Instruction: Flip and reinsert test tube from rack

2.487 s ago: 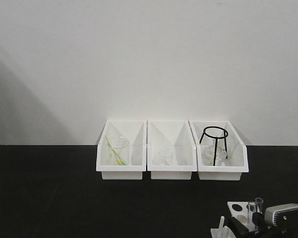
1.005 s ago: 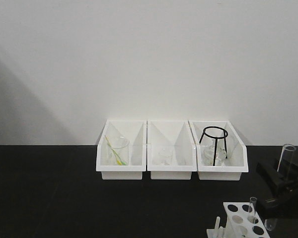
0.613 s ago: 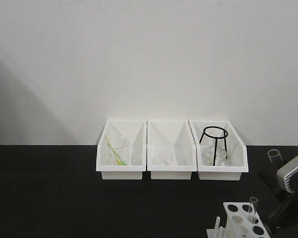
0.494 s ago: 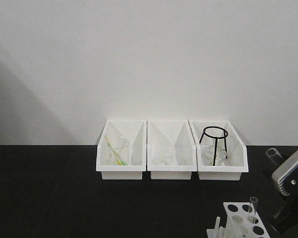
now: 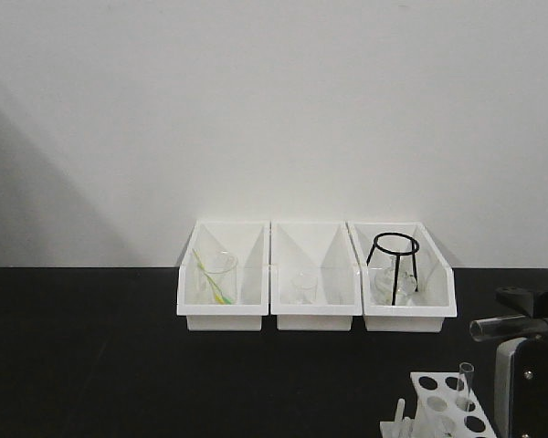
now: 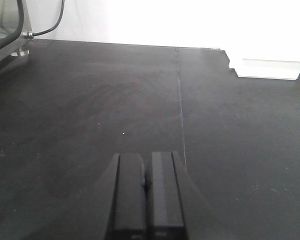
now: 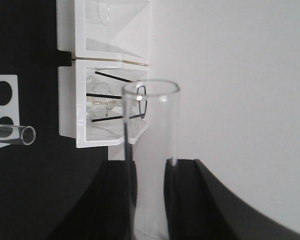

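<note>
The right jaws are clamped on a clear test tube (image 5: 490, 327). It lies level in the air, out of the rack (image 5: 443, 394), with its open mouth turned toward the left side of the table (image 5: 91, 356). It hangs above the rack and a little to its right. In the right wrist view the tube (image 7: 150, 150) runs out from between the two dark fingers (image 7: 115, 200), rim outermost.

The left jaws are pressed together with nothing between them, over a bare stretch of the black table.

The rack sits by the table's front edge, toward the right end. A second tube (image 5: 463, 381) stands upright in one of its holes, and white pegs (image 5: 402, 415) rise on its left side.

Along the back edge, against the wall, three white bins (image 5: 315, 315) stand side by side. The left one holds a beaker (image 5: 221, 274), the middle one a small glass (image 5: 303, 287), and the right one a black tripod (image 5: 395, 265) with some glassware beside it.
</note>
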Controlling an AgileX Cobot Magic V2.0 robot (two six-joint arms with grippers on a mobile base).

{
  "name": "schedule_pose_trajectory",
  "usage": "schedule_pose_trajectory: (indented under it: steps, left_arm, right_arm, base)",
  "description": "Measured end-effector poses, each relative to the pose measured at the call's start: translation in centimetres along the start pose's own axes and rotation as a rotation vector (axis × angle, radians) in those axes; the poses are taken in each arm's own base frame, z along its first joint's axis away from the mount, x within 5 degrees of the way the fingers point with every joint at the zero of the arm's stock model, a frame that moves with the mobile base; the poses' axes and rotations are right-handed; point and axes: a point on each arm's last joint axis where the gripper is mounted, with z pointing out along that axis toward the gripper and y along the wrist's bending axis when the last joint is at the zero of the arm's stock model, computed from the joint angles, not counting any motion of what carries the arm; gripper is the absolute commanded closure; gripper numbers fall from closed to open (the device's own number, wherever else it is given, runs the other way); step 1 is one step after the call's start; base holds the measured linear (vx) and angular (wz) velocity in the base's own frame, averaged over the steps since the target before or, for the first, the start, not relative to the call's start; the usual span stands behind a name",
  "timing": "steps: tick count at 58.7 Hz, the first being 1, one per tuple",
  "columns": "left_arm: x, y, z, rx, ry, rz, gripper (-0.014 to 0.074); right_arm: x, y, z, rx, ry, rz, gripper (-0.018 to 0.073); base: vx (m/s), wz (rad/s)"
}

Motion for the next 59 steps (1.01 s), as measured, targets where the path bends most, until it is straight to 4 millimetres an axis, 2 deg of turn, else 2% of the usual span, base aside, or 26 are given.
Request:
schedule_pose_trajectory:
  steps: [5,12,22,38,47,59]
  left_arm:
    - [0.0,0.0,0.0,0.0,0.0,0.0,0.0603]
    - [0.0,0.0,0.0,0.0,0.0,0.0,0.0603]
    - [0.0,0.0,0.0,0.0,0.0,0.0,0.0603]
    - [0.0,0.0,0.0,0.0,0.0,0.0,0.0603]
    - [0.0,0.0,0.0,0.0,0.0,0.0,0.0603]
    - [0.0,0.0,0.0,0.0,0.0,0.0,0.0603]
  right_arm:
    - [0.0,0.0,0.0,0.0,-0.003,0.077,0.0548]
    - [0.0,-0.1,0.0,0.008,-0.004,0.299,0.0548]
    - [0.0,-0.3,0.0,0.027,-0.012,0.764,0.0548]
    - [0.1,-0.4,0.0,0.046,-0.023,1.344,0.0548]
    - [-0.2,-0.4,0.0,0.032,-0.054,1.43,0.0548]
    - [-0.5,1.5,0.3,-0.03,-0.054,1.473,0.0548]
  base:
    - [0.0,0.0]
    - [0.0,0.0]
    - [0.0,0.0]
    - [0.0,0.0]
    - [0.0,0.0]
    - [0.0,0.0]
